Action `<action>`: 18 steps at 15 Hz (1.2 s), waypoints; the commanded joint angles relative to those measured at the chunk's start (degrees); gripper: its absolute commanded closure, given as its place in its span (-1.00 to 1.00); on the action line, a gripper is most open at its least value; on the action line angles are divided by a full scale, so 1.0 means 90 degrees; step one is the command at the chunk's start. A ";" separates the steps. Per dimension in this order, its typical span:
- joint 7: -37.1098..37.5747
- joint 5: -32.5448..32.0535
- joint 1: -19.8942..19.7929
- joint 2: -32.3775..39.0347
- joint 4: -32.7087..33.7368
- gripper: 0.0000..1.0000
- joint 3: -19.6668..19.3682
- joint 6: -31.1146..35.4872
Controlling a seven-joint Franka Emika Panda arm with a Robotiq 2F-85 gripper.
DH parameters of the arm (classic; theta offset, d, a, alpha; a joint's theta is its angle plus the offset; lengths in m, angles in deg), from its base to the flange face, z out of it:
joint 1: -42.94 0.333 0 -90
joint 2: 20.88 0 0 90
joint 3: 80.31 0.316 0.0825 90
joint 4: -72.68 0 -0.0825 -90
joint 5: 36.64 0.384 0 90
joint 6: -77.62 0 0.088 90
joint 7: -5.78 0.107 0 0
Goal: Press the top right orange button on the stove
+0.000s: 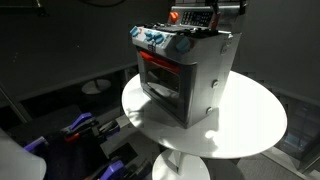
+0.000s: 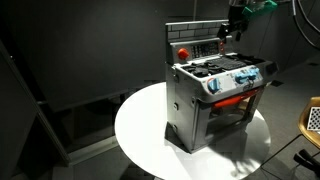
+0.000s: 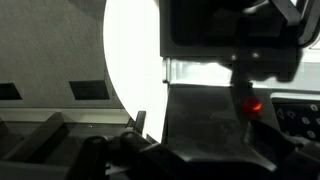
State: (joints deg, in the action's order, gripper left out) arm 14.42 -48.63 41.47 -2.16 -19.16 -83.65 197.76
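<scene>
In an exterior view, the toy stove (image 1: 190, 85) sits pretty much in the middle of a round white table (image 1: 250, 125). Its red-framed glass door (image 1: 160, 72) and blue-and-white knobs (image 1: 155, 40) face the lower left. The gripper (image 1: 205, 14) is right up at the top of the raised back panel (image 1: 188, 17), at the stove's rear edge. It's cropped by the top of the frame, so I can't tell if the fingers are spread or pressed together.

In an exterior view from another angle, the stove (image 2: 190, 110) is on the same table (image 2: 140, 130). The gripper (image 2: 232, 30) comes in from the upper right and sits at the right-hand end of the back panel (image 2: 195, 38). It looks like it's touching or just about touching there. One red button (image 2: 183, 50) shows at the panel's left end, well away from the gripper. The finger state is too small and dark to read here too. The oven door (image 2: 232, 103) looks closed, and what's behind the glass is too dark to make out.

The wrist view is mostly dark blur. The gripper (image 3: 250, 75) reaches up from the bottom, with a glowing orange-red button (image 3: 252, 105) just beyond its tip. The bright table (image 3: 135, 60) is off to the left.
</scene>
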 commanded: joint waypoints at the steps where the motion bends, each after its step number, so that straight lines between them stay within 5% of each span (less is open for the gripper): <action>1: -0.0020 0.0049 0.0022 -0.0031 0.0165 -1.00 -0.0056 -0.0141; 18: -0.1250 0.0266 0.0001 -0.1447 -0.0332 -1.00 0.0137 -0.2690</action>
State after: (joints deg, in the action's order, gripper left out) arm 6.83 -48.07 41.94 -11.58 -19.44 -82.92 175.69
